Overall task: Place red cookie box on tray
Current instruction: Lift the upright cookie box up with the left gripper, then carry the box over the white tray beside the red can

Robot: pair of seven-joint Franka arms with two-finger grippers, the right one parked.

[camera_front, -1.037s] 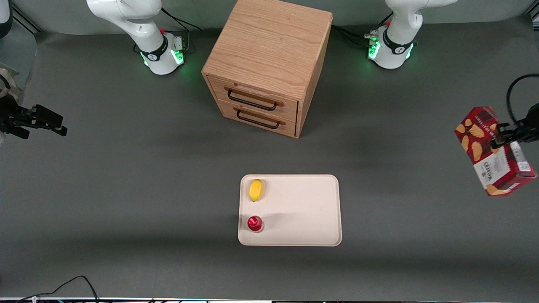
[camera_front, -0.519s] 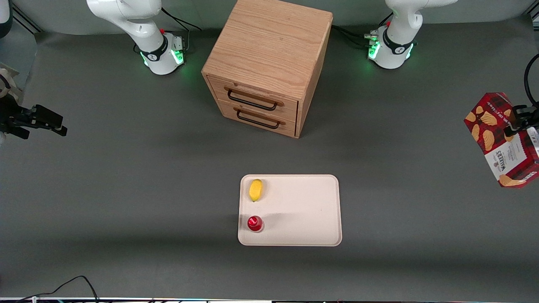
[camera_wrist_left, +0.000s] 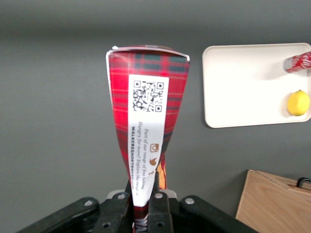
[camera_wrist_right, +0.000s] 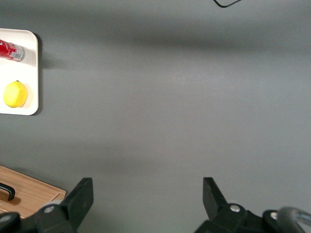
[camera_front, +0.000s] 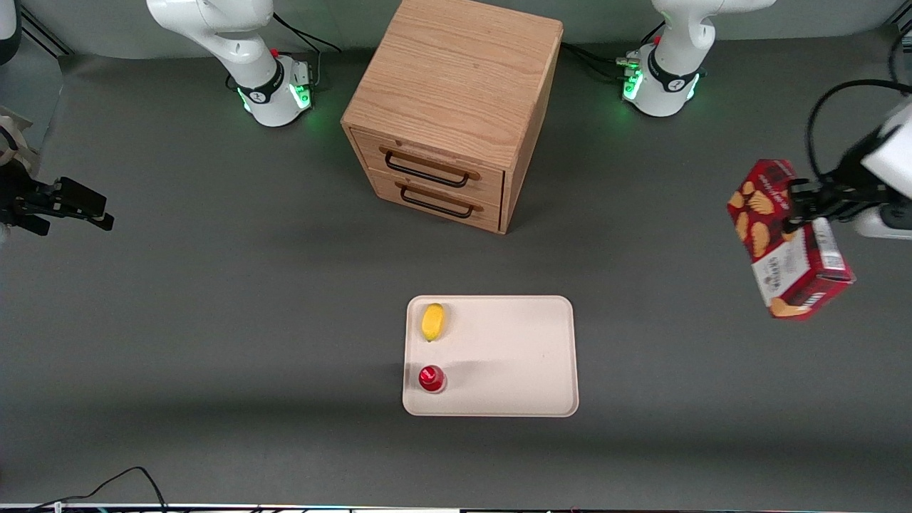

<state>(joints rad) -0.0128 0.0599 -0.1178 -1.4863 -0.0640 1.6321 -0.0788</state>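
Front view: dark grey matte tabletop [camera_front: 214,306], lit unevenly with soft shadow bands. Wooden two-drawer cabinet [camera_front: 456,107] standing at the middle, farther from the camera than the tray [camera_front: 527,356], drawer fronts with black handles facing the camera, both shut. Cream tray lying flat on the tabletop, carrying a lemon [camera_front: 432,321] near one short edge and a small red-capped item [camera_front: 432,378] nearer the camera along that same edge; remainder of the tray bare. Toward the working arm's end of the table, gripper [camera_front: 801,208] clamped on the red cookie box [camera_front: 787,246], box lifted clear above the tabletop, tilted, well apart from the tray. Black cable [camera_front: 107,484] trailing at the tabletop's near edge; pale wall strip visible above the tabletop. Left wrist view: gripper [camera_wrist_left: 144,204] pinching the narrow side of the red cookie box [camera_wrist_left: 146,92], black fingers [camera_wrist_left: 159,213] pressed against it, white label strip with a QR code facing the lens; grey tabletop [camera_wrist_left: 58,121] below, tray [camera_wrist_left: 243,87] with lemon [camera_wrist_left: 298,103] and red-capped item [camera_wrist_left: 297,62] off to the side, corner of the cabinet [camera_wrist_left: 272,201] also showing. Right wrist view: mostly plain grey tabletop [camera_wrist_right: 170,97], a tray corner [camera_wrist_right: 32,73] with lemon [camera_wrist_right: 15,93] and red-capped item [camera_wrist_right: 11,50], an edge of the cabinet [camera_wrist_right: 29,191].
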